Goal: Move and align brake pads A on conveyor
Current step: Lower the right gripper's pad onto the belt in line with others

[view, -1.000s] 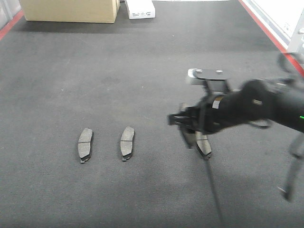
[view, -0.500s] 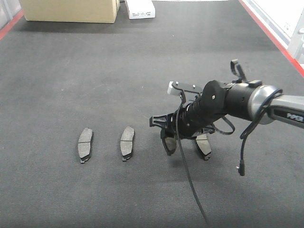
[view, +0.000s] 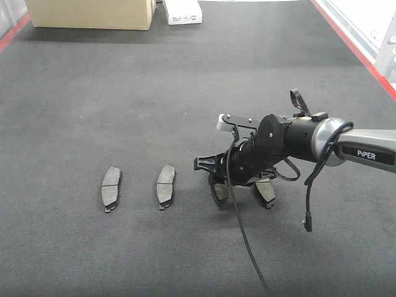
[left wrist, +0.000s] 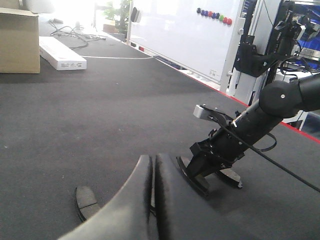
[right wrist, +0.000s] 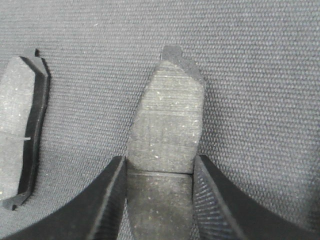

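1. Front-facing view: the right arm (view: 322, 141) reaches in from the right edge, its silver and black forearm nearly level, its wrist bent down so the right gripper (view: 218, 185) meets the conveyor (view: 185, 80).
2. Its jaws pinch one of the brake pads A, the third pad (view: 219, 190), which sits low against the belt between the fingers.
3. Right wrist view: the same third pad (right wrist: 167, 125) lies flat on the weave, both ribbed fingers (right wrist: 215, 200) pressed to its long sides; its groove runs across between the fingertips.
4. A fourth pad (view: 265, 192) lies just beside the gripper on its right, partly hidden under the wrist; in the wrist view it shows at the left edge (right wrist: 22, 130).
5. Two more pads lie well apart to the left: the first pad (view: 111, 187) and the second pad (view: 165, 185), side by side, long axes roughly parallel.
6. A black cable (view: 238, 216) hangs from the wrist and trails over the belt toward the camera.
7. Left wrist view: the left gripper (left wrist: 151, 200) hovers well above the belt, its fingers pressed together with nothing between them.
8. The belt is dark grey and felt-like, with a red edge (view: 356, 43) at the right.
9. At the far end sit a cardboard box (view: 93, 13) and a white carton (view: 182, 11).
10. A whiteboard (left wrist: 185, 30) with coloured magnets stands beyond the belt.
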Robot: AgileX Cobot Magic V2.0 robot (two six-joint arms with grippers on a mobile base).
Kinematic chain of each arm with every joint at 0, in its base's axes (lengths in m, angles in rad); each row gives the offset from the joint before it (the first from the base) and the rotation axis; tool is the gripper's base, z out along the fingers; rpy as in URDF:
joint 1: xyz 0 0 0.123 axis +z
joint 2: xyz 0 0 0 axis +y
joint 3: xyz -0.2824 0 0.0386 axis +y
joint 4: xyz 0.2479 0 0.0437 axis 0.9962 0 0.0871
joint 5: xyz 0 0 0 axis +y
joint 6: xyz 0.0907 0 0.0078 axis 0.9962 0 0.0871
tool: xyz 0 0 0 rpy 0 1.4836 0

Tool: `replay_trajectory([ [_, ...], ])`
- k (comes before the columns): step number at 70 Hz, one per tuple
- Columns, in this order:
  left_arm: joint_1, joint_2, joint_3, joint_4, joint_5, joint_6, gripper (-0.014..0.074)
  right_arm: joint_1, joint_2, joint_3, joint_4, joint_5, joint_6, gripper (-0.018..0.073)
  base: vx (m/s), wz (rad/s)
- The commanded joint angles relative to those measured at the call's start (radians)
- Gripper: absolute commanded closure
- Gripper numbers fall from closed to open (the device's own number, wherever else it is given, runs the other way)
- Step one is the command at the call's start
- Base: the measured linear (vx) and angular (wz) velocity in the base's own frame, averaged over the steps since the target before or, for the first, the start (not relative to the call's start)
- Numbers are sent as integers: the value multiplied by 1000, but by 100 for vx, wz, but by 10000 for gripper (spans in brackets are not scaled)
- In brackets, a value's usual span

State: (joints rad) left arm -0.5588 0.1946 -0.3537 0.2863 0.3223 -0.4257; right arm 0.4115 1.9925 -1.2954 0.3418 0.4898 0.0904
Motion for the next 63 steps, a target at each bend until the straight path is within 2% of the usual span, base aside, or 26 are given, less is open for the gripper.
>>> replay_trajectory([
  [1, -2, 10, -23, 5, -71, -1, 603, -2, -56, -32, 12, -51, -3, 447, 0, 0],
  [35, -2, 10, -23, 5, -71, -1, 602, -2, -24, -32, 18, -35, -6, 417, 0, 0],
  [41, -2, 10, -23, 5, -71, -1, 602, -2, -24, -32, 15, -35, -6, 365, 0, 0],
  [54, -2, 10, -23, 5, -71, -1, 602, -3, -24, -32, 15, -50, 3, 181, 0, 0],
  [63, -2, 10, -23, 5, -71, -1, 602, -3, -47, -32, 15, -73, 13, 107, 0, 0],
])
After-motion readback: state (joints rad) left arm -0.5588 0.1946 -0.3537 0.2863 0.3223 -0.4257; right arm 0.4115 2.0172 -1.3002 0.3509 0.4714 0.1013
